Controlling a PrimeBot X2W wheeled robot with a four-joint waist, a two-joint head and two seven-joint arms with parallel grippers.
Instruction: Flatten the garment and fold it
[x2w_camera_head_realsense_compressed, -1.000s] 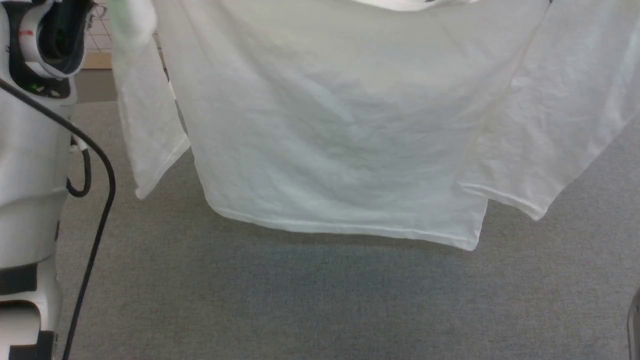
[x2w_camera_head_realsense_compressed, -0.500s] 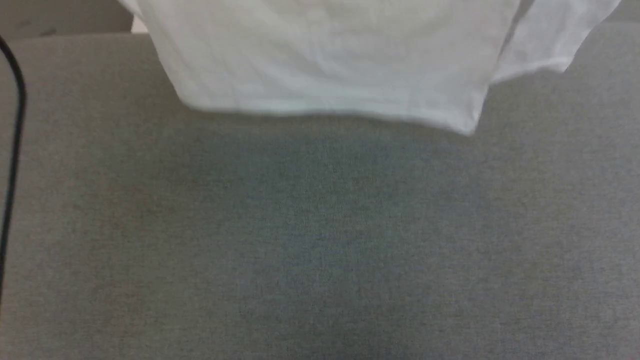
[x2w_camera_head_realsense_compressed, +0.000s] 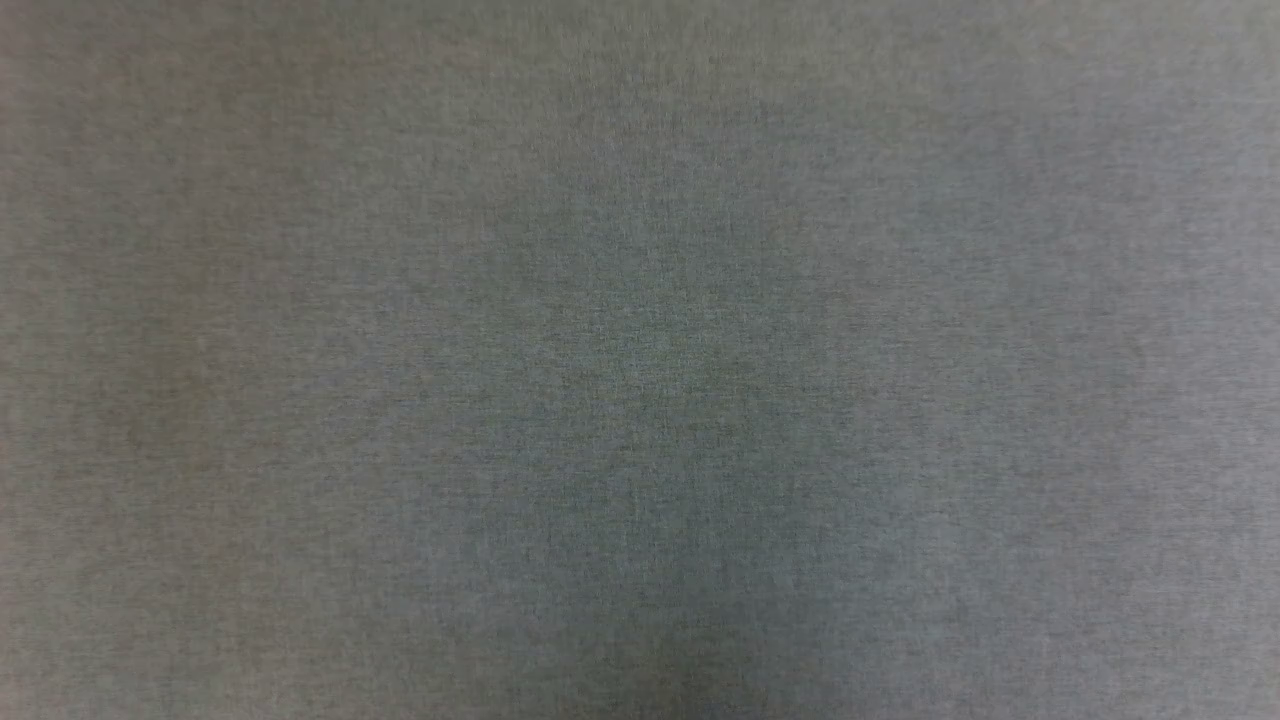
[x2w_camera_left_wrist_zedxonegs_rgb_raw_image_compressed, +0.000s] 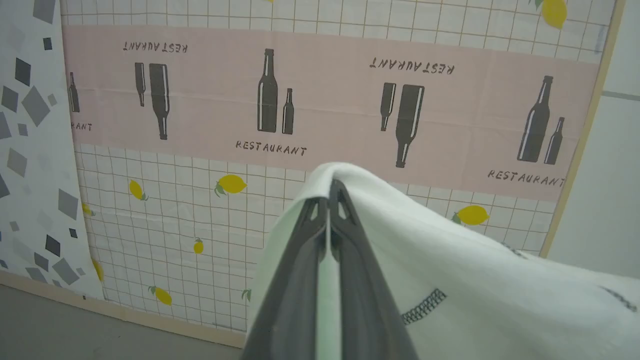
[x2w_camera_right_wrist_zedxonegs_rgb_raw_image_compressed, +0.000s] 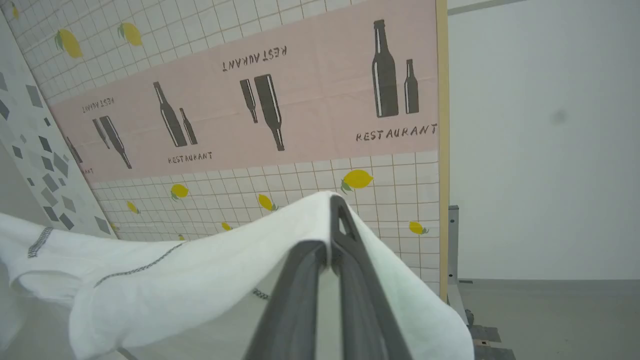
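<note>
Before a lemon-and-bottle printed wall panel (x2w_camera_left_wrist_zedxonegs_rgb_raw_image_compressed: 320, 100), the left gripper (x2w_camera_left_wrist_zedxonegs_rgb_raw_image_compressed: 330, 195) and right gripper (x2w_camera_right_wrist_zedxonegs_rgb_raw_image_compressed: 336, 215), jaws pressed together, each pinch the white T-shirt (x2w_camera_left_wrist_zedxonegs_rgb_raw_image_compressed: 475, 270) aloft, evidently spreading it between them for flattening.

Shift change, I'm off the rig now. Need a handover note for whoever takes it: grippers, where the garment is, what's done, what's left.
Grippers: left gripper is shut on a fold of the garment, with cloth draped over its fingertips. The right gripper is shut on another fold in the same way.
Garment: held up between the two grippers, in front of the patterned backdrop. The head camera looks down at the grey surface.
Done: garment picked up at two points.
Left: lay it on the grey surface, flatten it, then fold it.
</note>
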